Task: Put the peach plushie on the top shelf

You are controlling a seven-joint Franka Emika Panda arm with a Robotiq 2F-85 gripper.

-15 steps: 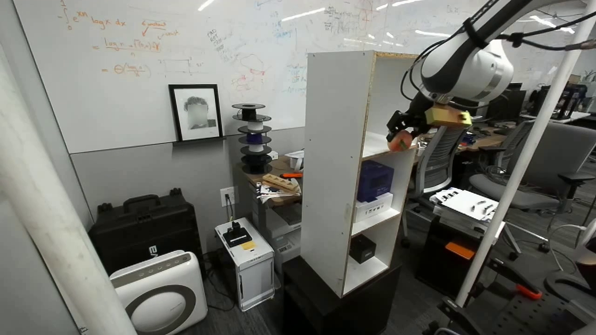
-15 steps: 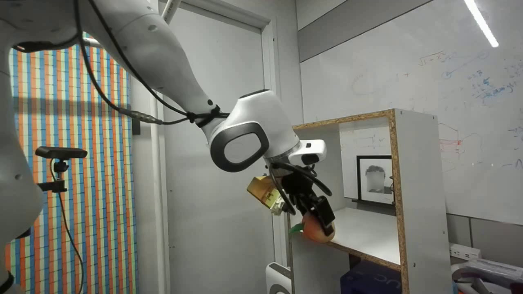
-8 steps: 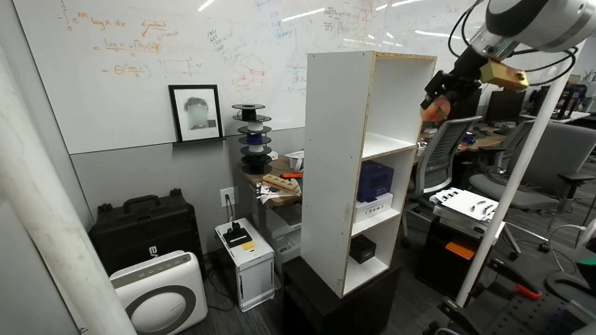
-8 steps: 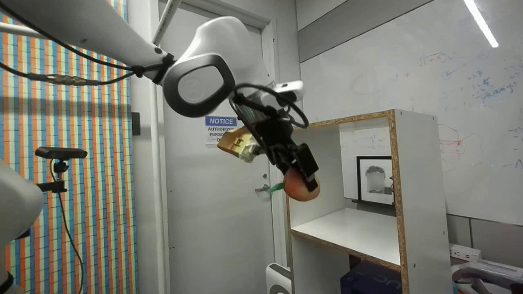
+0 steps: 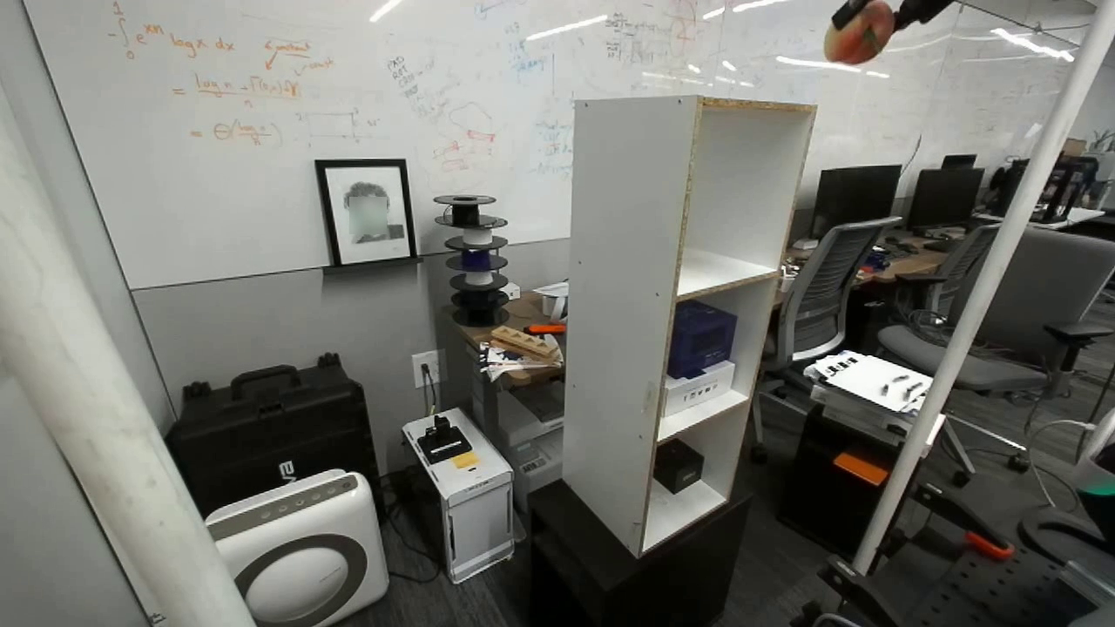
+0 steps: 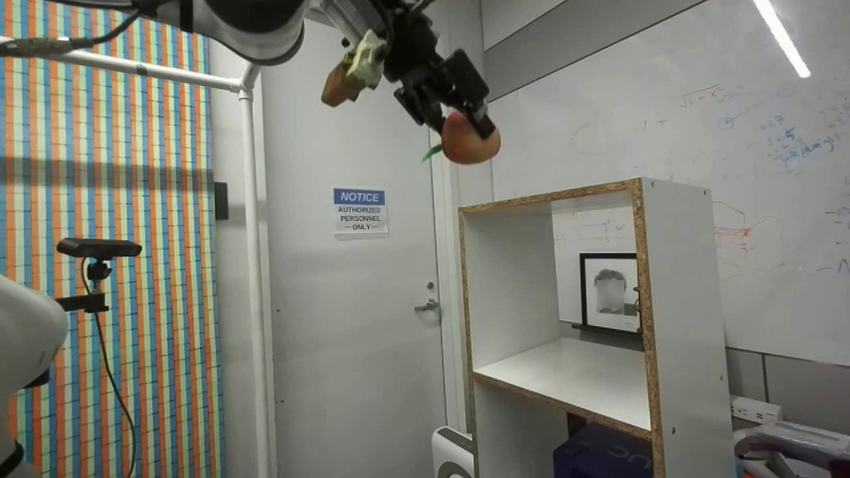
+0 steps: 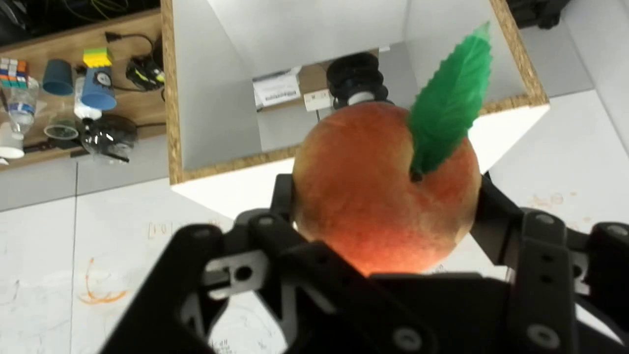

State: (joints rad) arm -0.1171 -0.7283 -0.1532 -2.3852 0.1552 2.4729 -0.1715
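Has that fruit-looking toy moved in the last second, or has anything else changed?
Yes: the end effector has carried the peach plushie upward, from the front of the upper compartment to higher than the top shelf. It was gripped before and is gripped now; nothing was let go. The shelving unit, the blue-purple box and the small black box stayed put.

In the wrist view, the peach plushie hides from me the middle of the top shelf. In an exterior view, the upper edge cuts away most of the tool. In an exterior view, the arm is cut above, the dark blue box below; blue writing is too small to read.
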